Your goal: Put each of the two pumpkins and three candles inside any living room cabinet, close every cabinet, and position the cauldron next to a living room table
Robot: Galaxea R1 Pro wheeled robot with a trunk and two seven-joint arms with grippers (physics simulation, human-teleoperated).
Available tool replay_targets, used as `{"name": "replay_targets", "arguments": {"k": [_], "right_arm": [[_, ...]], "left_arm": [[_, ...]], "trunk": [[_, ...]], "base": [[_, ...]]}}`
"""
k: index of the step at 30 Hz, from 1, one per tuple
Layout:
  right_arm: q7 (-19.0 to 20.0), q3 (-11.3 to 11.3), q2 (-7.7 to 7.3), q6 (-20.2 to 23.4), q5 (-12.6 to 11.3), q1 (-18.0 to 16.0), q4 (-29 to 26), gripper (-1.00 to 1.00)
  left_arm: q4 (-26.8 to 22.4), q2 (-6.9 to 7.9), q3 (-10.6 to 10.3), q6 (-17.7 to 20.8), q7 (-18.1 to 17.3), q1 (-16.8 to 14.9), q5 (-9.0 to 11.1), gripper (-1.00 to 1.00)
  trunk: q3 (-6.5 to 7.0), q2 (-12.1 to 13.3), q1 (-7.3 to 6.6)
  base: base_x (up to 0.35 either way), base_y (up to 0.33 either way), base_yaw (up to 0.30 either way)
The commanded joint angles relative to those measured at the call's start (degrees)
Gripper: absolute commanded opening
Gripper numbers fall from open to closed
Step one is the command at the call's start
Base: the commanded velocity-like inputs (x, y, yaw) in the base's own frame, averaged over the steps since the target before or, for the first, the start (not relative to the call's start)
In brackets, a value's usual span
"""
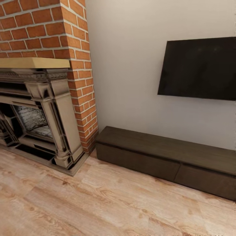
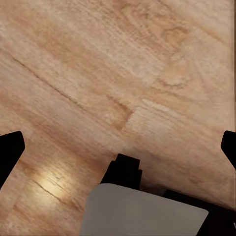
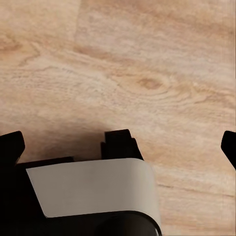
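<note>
The long, low dark brown cabinet (image 1: pixel 164 152) stands against the pale wall on the right, its flat drawer fronts all shut. In the left wrist view, my left gripper (image 2: pixel 119 146) hangs open over the wooden floor, one black fingertip (image 2: pixel 10 150) at each side edge and nothing between them. My right gripper (image 3: pixel 119 146) is open in the same way over bare floorboards, its fingertips (image 3: pixel 11 146) wide apart. The pumpkins, candles, cauldron and table are out of view.
An ornate beige-and-black fireplace (image 1: pixel 39 114) juts out from a red brick chimney (image 1: pixel 65 36) at the left. A dark flat screen (image 1: pixel 198 68) hangs above the cabinet. Light wooden floor (image 1: pixel 98 203) stretches in front. Parts of my own grey and black body (image 3: pixel 93 189) sit under the wrists.
</note>
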Motion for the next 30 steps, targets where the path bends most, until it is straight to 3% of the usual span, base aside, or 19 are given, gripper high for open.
{"name": "replay_targets", "arguments": {"k": [1, 30], "right_arm": [[0.0, 0.0, 0.0, 0.0, 0.0, 0.0, 0.0, 1.0], [0.1, 0.0, -0.07, 0.1, 0.0, 0.0, 0.0, 1.0]], "left_arm": [[0.0, -0.02, 0.0, 0.0, 0.0, 0.0, 0.0, 1.0], [-0.1, -0.22, 0.0, -0.1, -0.1, 0.0, 0.0, 1.0]], "trunk": [[-0.09, 0.0, 0.0], [-2.57, 0.0, 0.0]], "base": [[0.0, 0.0, -0.138], [0.0, 0.0, -0.152]]}}
